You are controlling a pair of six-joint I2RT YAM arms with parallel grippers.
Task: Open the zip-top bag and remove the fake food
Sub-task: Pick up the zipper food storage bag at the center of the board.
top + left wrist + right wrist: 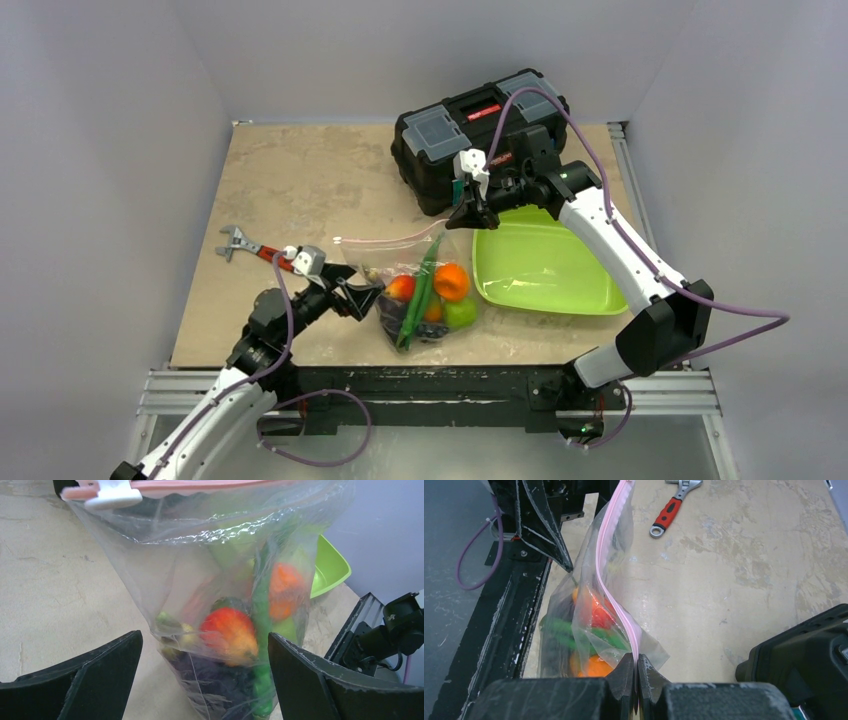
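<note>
Soft, even light falls from above, moderately bright. The overhead view is sharp, and the toolbox (470, 140) casts only a soft shadow on the surface (300, 180). In the left wrist view, white glare streaks run along the creases of the bag (165, 555), and the food (230, 632) inside looks smeared and soft. The right wrist view is clear, its surface pale and slightly washed out.

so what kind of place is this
Probably a lab robot test cell: plain white walls around a tabletop, arms bolted to a metal frame, props like a toolbox.
</note>
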